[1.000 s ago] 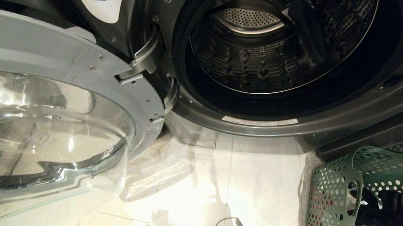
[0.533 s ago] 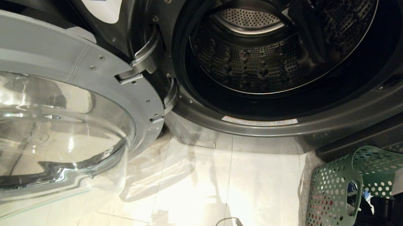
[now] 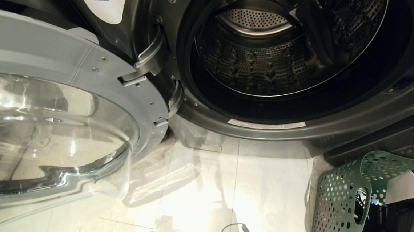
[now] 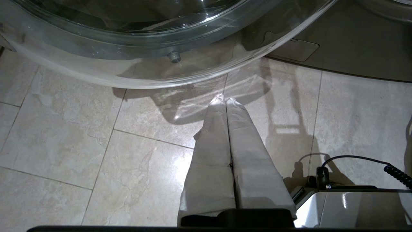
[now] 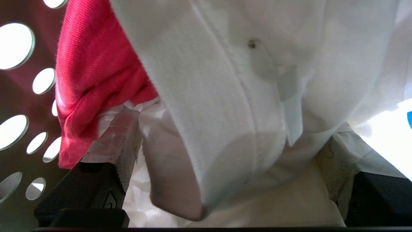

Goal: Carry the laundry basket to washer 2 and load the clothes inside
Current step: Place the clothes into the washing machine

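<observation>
The right gripper (image 5: 222,141) is spread wide inside the laundry basket (image 3: 338,201), with the white garment (image 5: 225,80) lying between its fingers and a red garment (image 5: 93,74) just beside one finger (image 5: 117,138); nothing is clamped yet. The fingers should be pushed deeper before closing, so that a thick fold is taken. The basket stands on the floor (image 3: 205,192) below the open washer (image 3: 279,52). The left gripper (image 4: 224,102) is pressed shut and empty above the tiles.
</observation>
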Motion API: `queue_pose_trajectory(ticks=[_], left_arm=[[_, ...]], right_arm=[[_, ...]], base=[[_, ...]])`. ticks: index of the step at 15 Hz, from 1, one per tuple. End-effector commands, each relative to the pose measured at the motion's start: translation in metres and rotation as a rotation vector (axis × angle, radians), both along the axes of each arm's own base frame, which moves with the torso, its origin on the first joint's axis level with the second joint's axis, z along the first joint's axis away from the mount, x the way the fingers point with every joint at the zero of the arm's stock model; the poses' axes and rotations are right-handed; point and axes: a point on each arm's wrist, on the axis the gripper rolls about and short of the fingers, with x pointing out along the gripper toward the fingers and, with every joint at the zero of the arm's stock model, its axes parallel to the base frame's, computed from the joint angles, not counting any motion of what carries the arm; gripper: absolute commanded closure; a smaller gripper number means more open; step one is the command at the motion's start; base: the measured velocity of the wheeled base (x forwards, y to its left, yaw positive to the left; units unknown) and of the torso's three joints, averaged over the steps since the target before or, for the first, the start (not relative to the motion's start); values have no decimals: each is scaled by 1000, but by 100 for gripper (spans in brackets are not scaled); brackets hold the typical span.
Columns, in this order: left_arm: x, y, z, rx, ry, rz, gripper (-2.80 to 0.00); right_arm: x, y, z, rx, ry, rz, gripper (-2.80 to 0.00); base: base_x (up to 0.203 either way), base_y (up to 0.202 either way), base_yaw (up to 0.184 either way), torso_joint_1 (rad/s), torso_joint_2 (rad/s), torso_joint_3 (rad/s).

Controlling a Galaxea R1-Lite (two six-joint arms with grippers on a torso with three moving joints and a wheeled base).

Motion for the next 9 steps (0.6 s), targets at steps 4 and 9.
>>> queue_pose_trajectory(ticks=[4, 9], left_arm=[[0, 0, 0, 0, 0, 1, 0], [0, 0, 0, 0, 1, 1, 0]], right_arm=[[-2, 4, -4, 30, 16, -7, 0], [-3, 3, -4, 2, 28, -37, 0]], base=[[0, 0, 0, 0, 0, 0], [0, 0, 0, 0, 0, 0]])
